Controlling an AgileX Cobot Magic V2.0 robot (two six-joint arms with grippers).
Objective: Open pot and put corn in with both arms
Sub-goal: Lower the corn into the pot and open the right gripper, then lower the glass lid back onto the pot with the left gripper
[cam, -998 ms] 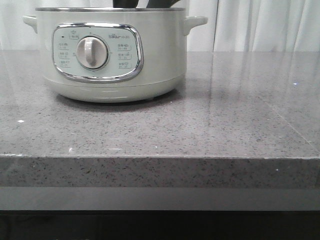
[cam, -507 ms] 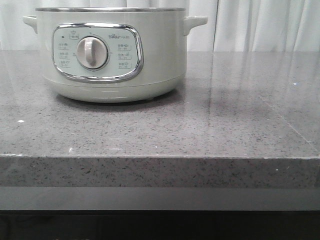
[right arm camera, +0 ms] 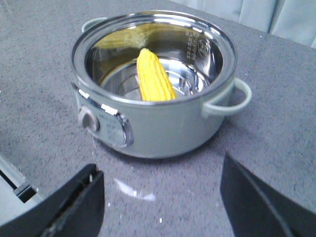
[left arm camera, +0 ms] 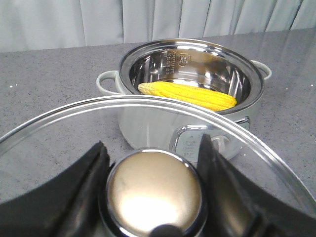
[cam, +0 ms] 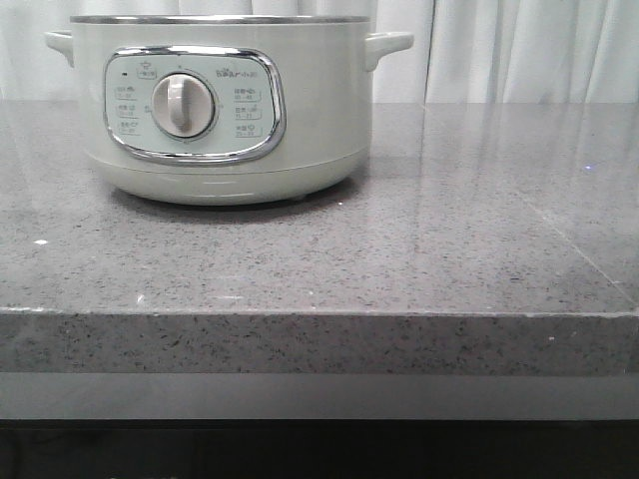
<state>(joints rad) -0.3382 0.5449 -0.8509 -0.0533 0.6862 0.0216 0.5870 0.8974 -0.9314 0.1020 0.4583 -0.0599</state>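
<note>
The pale grey-green pot (cam: 220,110) stands at the back left of the grey counter, lid off; it also shows in the left wrist view (left arm camera: 190,98) and the right wrist view (right arm camera: 153,84). The yellow corn (right arm camera: 154,76) lies inside its steel bowl, also seen in the left wrist view (left arm camera: 187,95). My left gripper (left arm camera: 154,163) is shut on the round metal knob (left arm camera: 154,190) of the glass lid (left arm camera: 59,143), held above the counter in front of the pot. My right gripper (right arm camera: 160,197) is open and empty, above the counter in front of the pot. No gripper shows in the front view.
The grey speckled counter (cam: 399,249) runs to a front edge (cam: 319,329). White curtains (cam: 519,50) hang behind. A pale object (right arm camera: 12,185) shows at the counter's edge in the right wrist view.
Two seconds ago dark gripper parts showed above the pot's rim in the front view; they have left that view. The pot has not moved.
</note>
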